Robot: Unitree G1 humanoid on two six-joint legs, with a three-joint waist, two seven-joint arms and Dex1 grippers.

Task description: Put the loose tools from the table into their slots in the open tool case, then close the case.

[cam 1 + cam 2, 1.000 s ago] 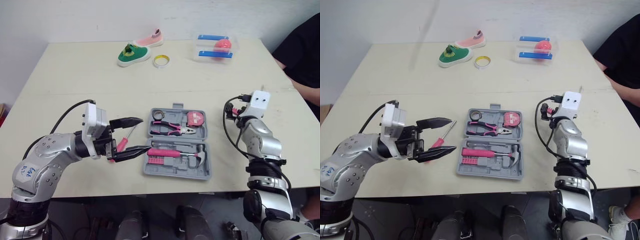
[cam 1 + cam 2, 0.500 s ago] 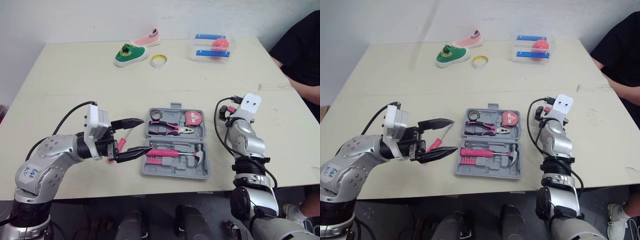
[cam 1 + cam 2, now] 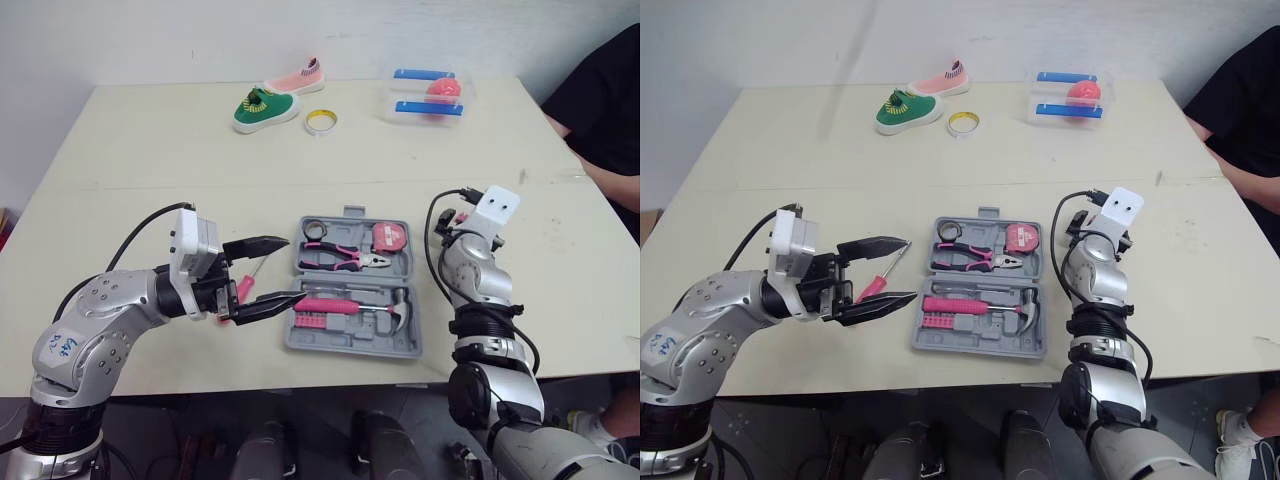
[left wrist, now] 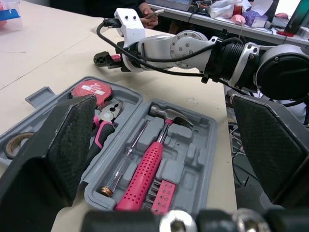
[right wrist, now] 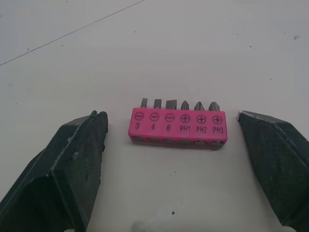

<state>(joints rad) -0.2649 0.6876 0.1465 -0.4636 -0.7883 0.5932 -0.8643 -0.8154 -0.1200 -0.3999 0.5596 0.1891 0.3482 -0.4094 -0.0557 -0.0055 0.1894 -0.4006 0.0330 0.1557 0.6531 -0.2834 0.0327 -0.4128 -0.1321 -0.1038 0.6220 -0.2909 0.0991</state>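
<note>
Two hands, both with fingers apart and holding nothing. The left hand (image 3: 292,268) hovers at 9 o'clock of the open grey case (image 3: 350,346), fingers spread wide and pointing at it. A pink-handled screwdriver (image 3: 880,280) lies on the bench (image 3: 150,150) just beside the case's 9 o'clock edge, showing between those fingers in the head views; can't tell if they touch it. The case lies flat mid-bench with pliers (image 3: 340,260), tape measure (image 3: 391,236), hammer (image 3: 352,305), a thin clear-handled driver (image 4: 123,164) and a row of bits (image 3: 313,320) already in their slots. The right hand (image 5: 170,116) is at 3 o'clock of the case, down at the bench, straddling a loose pink bit strip (image 5: 177,126) marked 3, 4, 6, PH1, PH2, PH3; the strip lies flat between the fingers, apart from both. Far side of the bench: green shoe (image 3: 266,108) and pink shoe (image 3: 298,77) at 11 o'clock, tape roll (image 3: 321,121) at 12, clear box (image 3: 428,92) at 1. A person (image 3: 600,110) sits at 2 o'clock.
</note>
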